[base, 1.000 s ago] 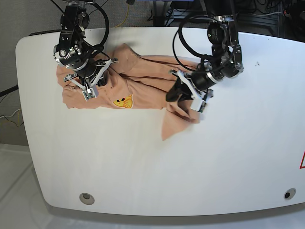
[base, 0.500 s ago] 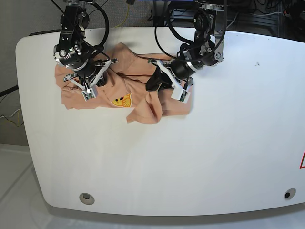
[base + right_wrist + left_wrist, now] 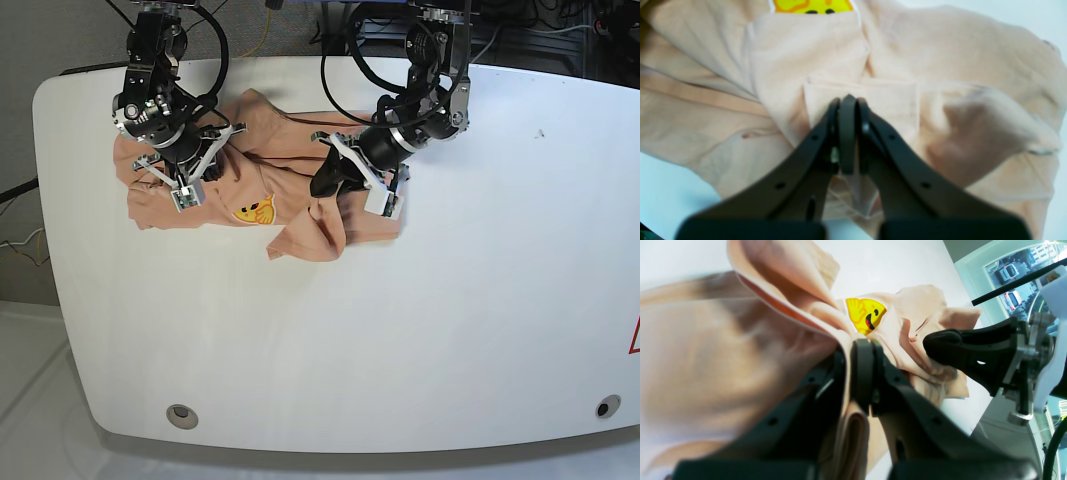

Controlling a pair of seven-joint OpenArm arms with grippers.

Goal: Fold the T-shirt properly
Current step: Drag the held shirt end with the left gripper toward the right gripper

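The salmon T-shirt (image 3: 285,140) lies bunched at the table's back left, its yellow smiley mark (image 3: 258,211) facing up. My left gripper (image 3: 325,187) is shut on a fold of the shirt's right side, held over the shirt's middle. In the left wrist view the cloth (image 3: 723,356) runs between the left gripper's (image 3: 857,343) fingers, just short of the mark (image 3: 865,315). My right gripper (image 3: 213,170) is shut on the shirt's left part. In the right wrist view the right gripper (image 3: 846,100) pinches a flat fold of fabric (image 3: 973,83).
The white table (image 3: 450,330) stretches right and forward of the shirt. Round fittings sit near the front corners (image 3: 181,415) (image 3: 602,407). Black cables hang behind the back edge. The right gripper's black finger (image 3: 940,343) is close to the left one.
The left gripper has carried the shirt's right side leftward, laying it over the middle, then settled with a small shift. The right gripper has stayed put.
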